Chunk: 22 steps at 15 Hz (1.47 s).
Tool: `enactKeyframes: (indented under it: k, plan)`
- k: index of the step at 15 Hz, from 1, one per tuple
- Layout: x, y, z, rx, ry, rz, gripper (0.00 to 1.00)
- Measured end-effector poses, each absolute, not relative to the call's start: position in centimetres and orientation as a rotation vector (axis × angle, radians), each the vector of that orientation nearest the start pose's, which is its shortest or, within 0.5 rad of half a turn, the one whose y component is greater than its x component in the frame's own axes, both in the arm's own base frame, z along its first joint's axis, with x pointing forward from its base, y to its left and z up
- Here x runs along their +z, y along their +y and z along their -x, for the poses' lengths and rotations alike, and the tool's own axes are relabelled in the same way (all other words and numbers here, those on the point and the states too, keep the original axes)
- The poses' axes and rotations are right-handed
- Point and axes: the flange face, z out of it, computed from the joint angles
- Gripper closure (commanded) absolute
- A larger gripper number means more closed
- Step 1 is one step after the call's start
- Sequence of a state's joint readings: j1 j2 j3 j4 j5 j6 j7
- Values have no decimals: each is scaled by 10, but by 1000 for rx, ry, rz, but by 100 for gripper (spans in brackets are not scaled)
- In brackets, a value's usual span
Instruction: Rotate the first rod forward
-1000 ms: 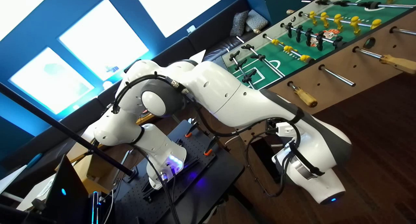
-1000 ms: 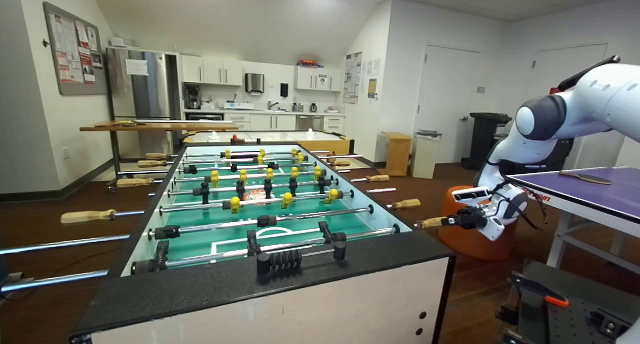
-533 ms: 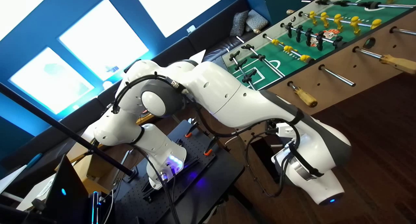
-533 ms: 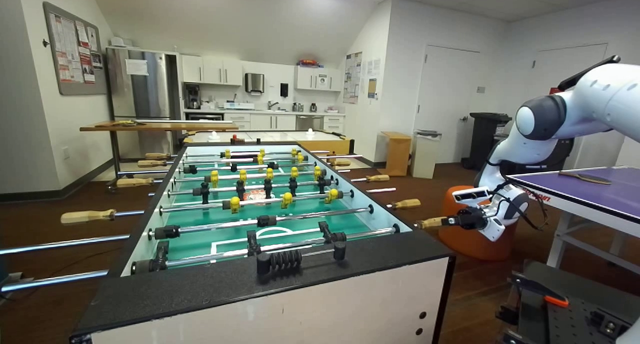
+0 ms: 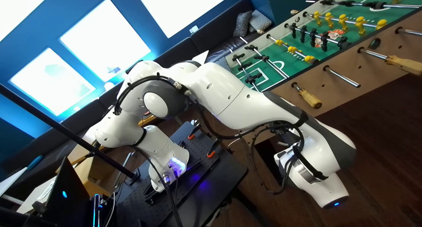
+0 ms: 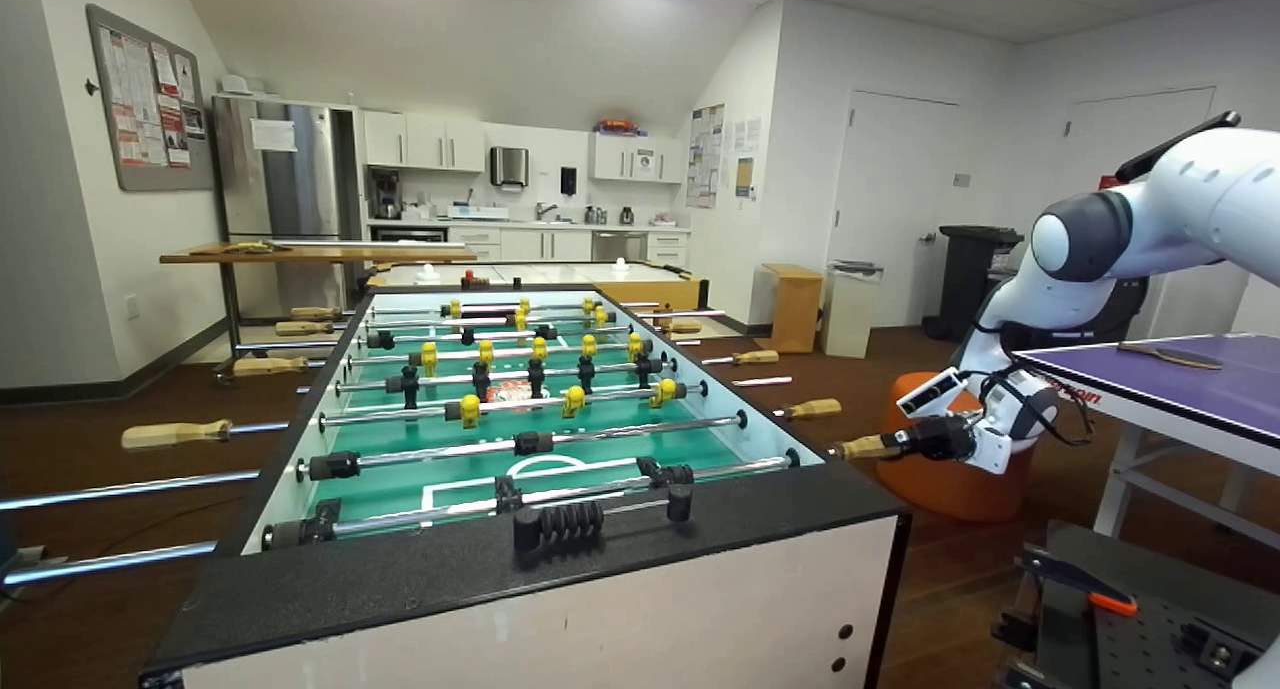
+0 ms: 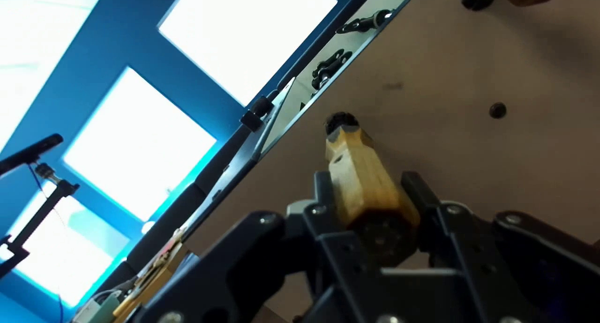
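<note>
The rod nearest the table's end (image 6: 420, 518) carries black figures (image 6: 506, 494); they also show in an exterior view (image 5: 253, 78) and look tipped over. Its light wooden handle (image 6: 862, 447) sticks out from the table's side. My gripper (image 6: 893, 443) is at the handle's outer end. In the wrist view my gripper (image 7: 369, 182) has one finger on each side of the wooden handle (image 7: 363, 182) and is shut on it. The handle's dark end cap faces the palm. In an exterior view the arm hides this handle, and the gripper's dark body (image 5: 283, 130) shows only in part.
The neighbouring rod's handle (image 6: 808, 409) is just beyond; it also shows in an exterior view (image 5: 309, 98). The table's brown side wall (image 7: 445, 149) is close ahead. An orange seat (image 6: 950, 489) and a purple table (image 6: 1200, 369) stand by the arm.
My gripper and wrist camera have turned about the handle's axis, mostly in the last half second. The nearest rod's figures have turned with it, from nearly upright to flatter. Other rods look unchanged.
</note>
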<state>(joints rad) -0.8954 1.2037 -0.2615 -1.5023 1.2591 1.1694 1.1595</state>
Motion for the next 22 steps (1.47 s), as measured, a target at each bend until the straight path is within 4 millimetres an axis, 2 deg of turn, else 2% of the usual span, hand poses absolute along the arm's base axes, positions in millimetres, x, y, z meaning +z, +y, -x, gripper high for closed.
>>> enactKeyframes:
  k: [14,15,18,19,22]
  plan:
    - [-11,-431,-338,1929,1919,-555,85]
    - [-11,-431,-338,1964,1923,-614,60]
    - [-12,-430,-338,2027,1923,-729,60]
    - [-12,-430,-338,2031,1923,-736,85]
    - [-12,-430,-338,2041,1922,-756,85]
